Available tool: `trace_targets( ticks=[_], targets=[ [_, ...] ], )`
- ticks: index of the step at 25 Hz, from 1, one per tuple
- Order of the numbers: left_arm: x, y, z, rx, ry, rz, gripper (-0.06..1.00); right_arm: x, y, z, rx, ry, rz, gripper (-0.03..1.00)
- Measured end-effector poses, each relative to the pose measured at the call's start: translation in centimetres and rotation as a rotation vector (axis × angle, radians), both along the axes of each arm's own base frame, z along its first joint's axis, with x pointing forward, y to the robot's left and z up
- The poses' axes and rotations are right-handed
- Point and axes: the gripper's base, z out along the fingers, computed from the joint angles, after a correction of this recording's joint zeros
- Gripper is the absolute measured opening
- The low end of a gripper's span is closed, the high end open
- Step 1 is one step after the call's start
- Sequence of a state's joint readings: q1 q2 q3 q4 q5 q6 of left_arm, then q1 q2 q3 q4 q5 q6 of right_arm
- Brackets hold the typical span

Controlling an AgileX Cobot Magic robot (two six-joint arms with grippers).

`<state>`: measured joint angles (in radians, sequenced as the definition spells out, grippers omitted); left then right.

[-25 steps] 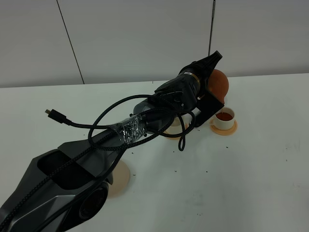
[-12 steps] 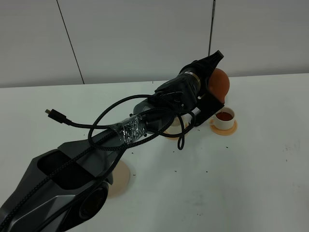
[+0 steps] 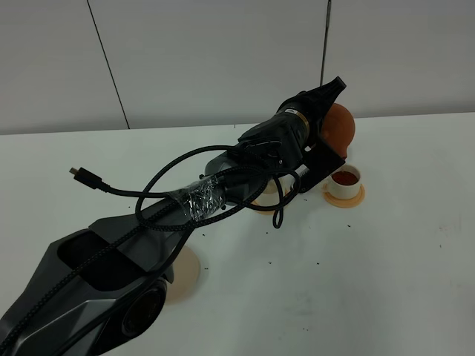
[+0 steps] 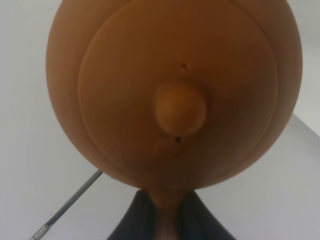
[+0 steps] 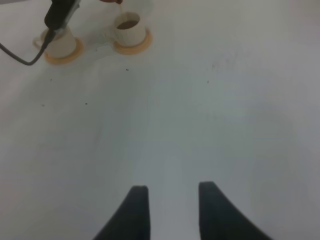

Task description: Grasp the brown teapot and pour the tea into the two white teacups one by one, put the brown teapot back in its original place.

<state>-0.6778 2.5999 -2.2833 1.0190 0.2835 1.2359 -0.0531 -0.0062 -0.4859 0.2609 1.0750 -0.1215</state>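
Nearest the robot, the right gripper (image 5: 172,206) hung idle over the bare table (image 5: 210,115), its fingers spread and holding nothing, well apart from the cups. It posed little hazard.

The beige coaster (image 3: 187,273) lay vacant and half hidden under the left arm. Its covered edge would likely make returning the pot harder to judge.

Further out, a slack cable (image 3: 280,211) drooped from the wrist close to the near teacup (image 5: 59,44). Any swing of the arm could snag that cup or drag it off its saucer.

Beyond it, the far teacup (image 3: 346,179) already held dark tea near its rim, so more pouring risked flooding the orange saucer (image 3: 350,199) below it.

Farthest, the brown teapot (image 3: 339,126) was held aloft just behind that cup. The left gripper (image 4: 167,222) was pinched tight on the thin loop handle alone. That narrow hold might let the heavy body pivot, and the loose-looking lid (image 4: 180,107) could drop out if tipped further.
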Motion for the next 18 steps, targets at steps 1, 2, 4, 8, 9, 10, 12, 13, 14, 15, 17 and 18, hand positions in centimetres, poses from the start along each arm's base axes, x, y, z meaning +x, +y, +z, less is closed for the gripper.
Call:
trace_targets(
  ticks=[1,2,4,8,9,10,12,13,14,15,17,18],
  targets=[
    [0.00,0.00,0.00,0.000,0.000,0.000,0.18,0.00,0.00,0.00,0.000,0.000,0.000,0.24],
    [0.00,0.00,0.00,0.000,0.000,0.000,0.18,0.00,0.00,0.00,0.000,0.000,0.000,0.24],
    [0.00,0.00,0.00,0.000,0.000,0.000,0.18,0.00,0.00,0.00,0.000,0.000,0.000,0.24],
    [0.01,0.00,0.02,0.003,-0.003,-0.002,0.18,0.00,0.00,0.00,0.000,0.000,0.000,0.24],
    [0.01,0.00,0.02,0.003,-0.003,-0.002,0.18,0.00,0.00,0.00,0.000,0.000,0.000,0.24],
    [0.01,0.00,0.02,0.003,-0.003,-0.002,0.18,0.00,0.00,0.00,0.000,0.000,0.000,0.24],
    [0.01,0.00,0.02,0.002,-0.003,-0.001,0.18,0.00,0.00,0.00,0.000,0.000,0.000,0.24],
    [0.01,0.00,0.02,0.002,-0.003,-0.001,0.18,0.00,0.00,0.00,0.000,0.000,0.000,0.24],
    [0.01,0.00,0.02,0.000,-0.002,0.000,0.18,0.00,0.00,0.00,0.000,0.000,0.000,0.24],
    [0.01,0.00,0.01,-0.003,-0.001,0.001,0.18,0.00,0.00,0.00,0.000,0.000,0.000,0.24],
    [0.00,-0.01,0.00,-0.017,0.005,0.007,0.18,0.00,0.00,0.00,0.000,0.000,0.000,0.24],
    [-0.01,0.00,-0.02,-0.026,0.010,0.012,0.18,0.00,0.00,0.00,0.000,0.000,0.000,0.24]
  ],
)
